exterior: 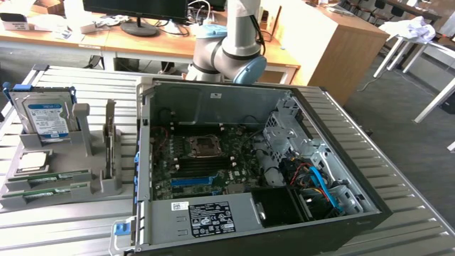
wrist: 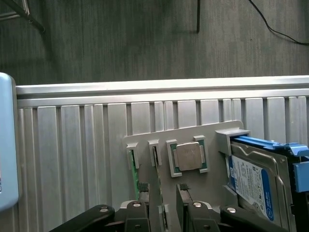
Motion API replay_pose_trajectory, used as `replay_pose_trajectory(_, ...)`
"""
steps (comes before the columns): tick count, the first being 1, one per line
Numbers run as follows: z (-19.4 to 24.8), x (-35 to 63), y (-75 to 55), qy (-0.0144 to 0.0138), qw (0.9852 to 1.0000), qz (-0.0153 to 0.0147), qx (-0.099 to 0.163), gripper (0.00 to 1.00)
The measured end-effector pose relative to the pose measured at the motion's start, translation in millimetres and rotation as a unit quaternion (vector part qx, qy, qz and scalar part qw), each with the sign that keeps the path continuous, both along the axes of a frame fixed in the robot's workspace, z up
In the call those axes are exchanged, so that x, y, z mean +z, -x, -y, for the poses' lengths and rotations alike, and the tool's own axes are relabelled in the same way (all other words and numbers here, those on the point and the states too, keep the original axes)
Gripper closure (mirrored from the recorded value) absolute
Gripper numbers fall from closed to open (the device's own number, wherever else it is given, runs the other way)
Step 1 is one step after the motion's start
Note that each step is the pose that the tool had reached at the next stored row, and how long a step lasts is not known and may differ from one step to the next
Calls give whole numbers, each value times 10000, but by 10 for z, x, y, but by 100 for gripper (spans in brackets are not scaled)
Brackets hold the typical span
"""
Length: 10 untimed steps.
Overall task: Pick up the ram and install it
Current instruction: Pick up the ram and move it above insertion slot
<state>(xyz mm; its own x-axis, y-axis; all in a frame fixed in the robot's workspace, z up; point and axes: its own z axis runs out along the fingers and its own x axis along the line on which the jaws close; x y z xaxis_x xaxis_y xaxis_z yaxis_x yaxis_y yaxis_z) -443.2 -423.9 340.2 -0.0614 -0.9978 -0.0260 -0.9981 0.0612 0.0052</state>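
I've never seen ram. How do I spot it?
On the exterior view's left, beside the computer, stands a grey rack. Ram lies along its near edge: a thin green stick, with a twin behind, unlike the square silver chip and blue-labelled drive.

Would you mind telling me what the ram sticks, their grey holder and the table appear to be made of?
Ram sticks: green circuit board, matte, judging by colour and pale labels. Grey holder: probably matte plastic, evenly dull with blocky slots. Table: likely aluminium, pale silvery ribbed slats with a soft sheen.
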Motion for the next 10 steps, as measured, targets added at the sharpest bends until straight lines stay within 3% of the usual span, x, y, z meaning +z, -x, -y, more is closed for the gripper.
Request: replay_pose_trajectory(10, 10, -28, -26, 1, 10000, -1, 0, 64)
